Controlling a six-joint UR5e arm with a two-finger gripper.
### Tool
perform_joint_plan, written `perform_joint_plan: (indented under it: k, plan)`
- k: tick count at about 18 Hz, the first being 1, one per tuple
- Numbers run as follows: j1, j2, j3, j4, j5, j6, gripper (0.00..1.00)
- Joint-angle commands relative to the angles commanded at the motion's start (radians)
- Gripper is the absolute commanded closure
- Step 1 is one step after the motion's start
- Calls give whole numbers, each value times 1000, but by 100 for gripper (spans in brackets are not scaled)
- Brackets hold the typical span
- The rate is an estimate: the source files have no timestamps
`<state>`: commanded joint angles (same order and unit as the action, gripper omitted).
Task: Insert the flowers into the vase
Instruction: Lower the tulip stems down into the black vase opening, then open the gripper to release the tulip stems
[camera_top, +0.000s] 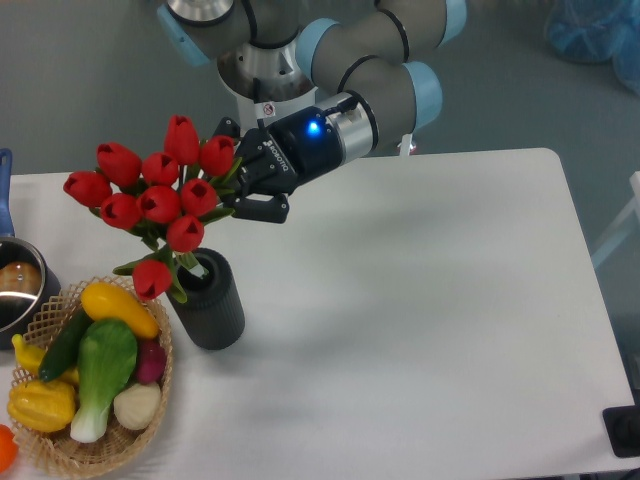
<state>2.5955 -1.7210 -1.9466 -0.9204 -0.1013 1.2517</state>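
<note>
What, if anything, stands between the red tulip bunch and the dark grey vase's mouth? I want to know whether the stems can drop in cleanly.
Nothing visible does. The pincer holds the bunch of red tulips just above the dark grey ribbed vase, stems reaching toward its open mouth.

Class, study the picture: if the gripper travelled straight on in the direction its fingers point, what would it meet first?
The gripper points left, straight into the flowers it seems to hold. Beyond them, probably only table; depth is unclear.
</note>
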Motion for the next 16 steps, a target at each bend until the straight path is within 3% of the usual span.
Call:
perform_joint_plan:
  k: [5, 13, 15, 16]
  plan:
    - [5, -25, -25, 6, 6, 17, 96]
    - [9, -83, -107, 5, 18, 178, 93]
    - [11, -83, -120, 5, 50, 189, 90]
    - [12, -83, -120, 5, 61, 190, 83]
